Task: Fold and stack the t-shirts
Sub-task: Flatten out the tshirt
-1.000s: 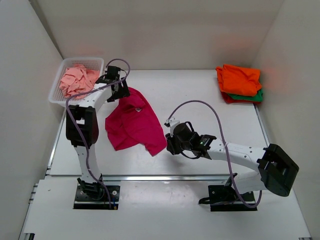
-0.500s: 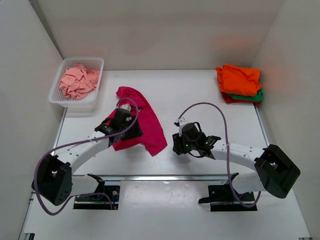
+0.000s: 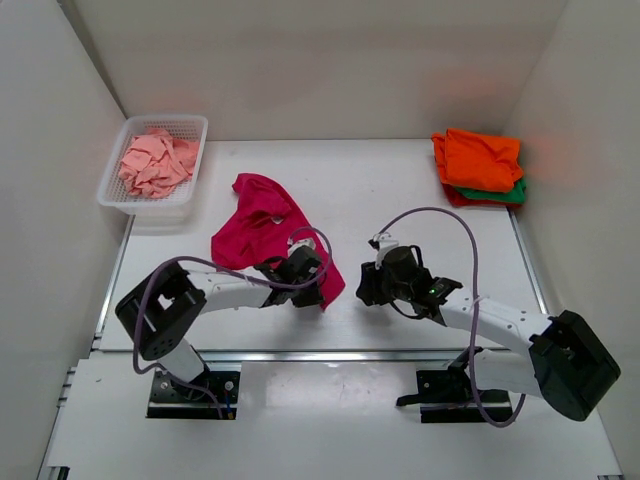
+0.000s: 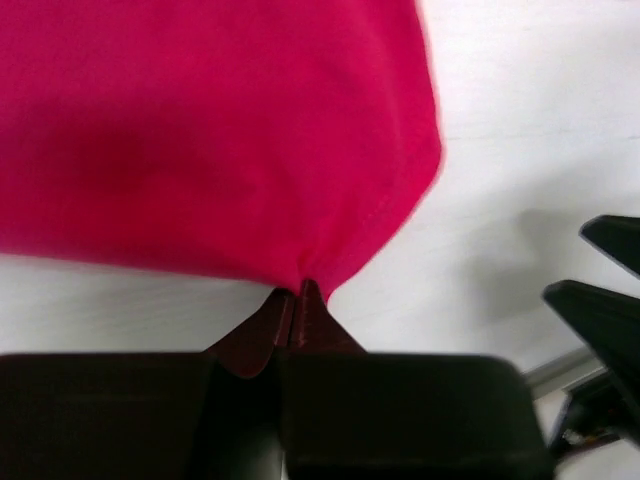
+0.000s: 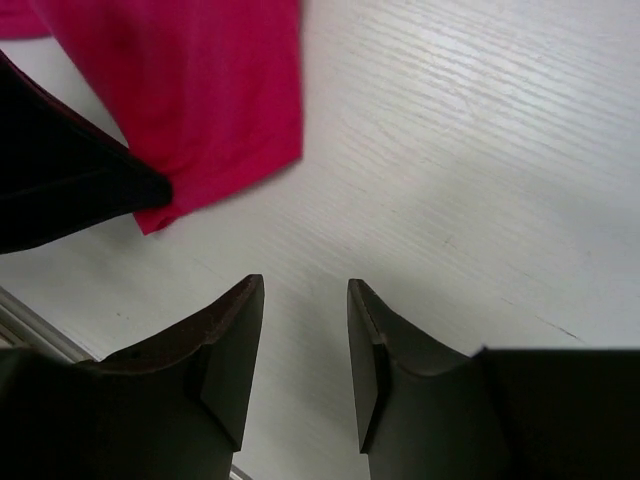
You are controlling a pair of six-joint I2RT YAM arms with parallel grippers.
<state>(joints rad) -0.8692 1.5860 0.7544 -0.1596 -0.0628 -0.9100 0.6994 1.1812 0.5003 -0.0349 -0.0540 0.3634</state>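
The magenta-pink t-shirt [image 3: 262,222] lies crumpled on the table left of centre. My left gripper [image 3: 318,290] is at its near right corner. In the left wrist view the jaws [image 4: 297,292] are shut on the shirt's hem [image 4: 200,130], and the cloth puckers at the tips. My right gripper [image 3: 365,285] hangs just right of that corner, open over bare table [image 5: 305,285], with nothing between its fingers; the shirt corner [image 5: 200,90] lies ahead and to its left. At the back right an orange t-shirt [image 3: 480,158] tops a folded stack, with green [image 3: 508,194] and red [image 3: 458,198] beneath it.
A white mesh basket [image 3: 165,120] at the back left holds a crumpled salmon-pink t-shirt [image 3: 155,160]. White walls close in the table on three sides. The two grippers stand close together near the table's front edge, the left one's dark body [image 5: 60,180] showing in the right wrist view.
My left arm swung from beside the basket to the magenta shirt's near right corner and shut on the hem. The right gripper shifted slightly right and opened.
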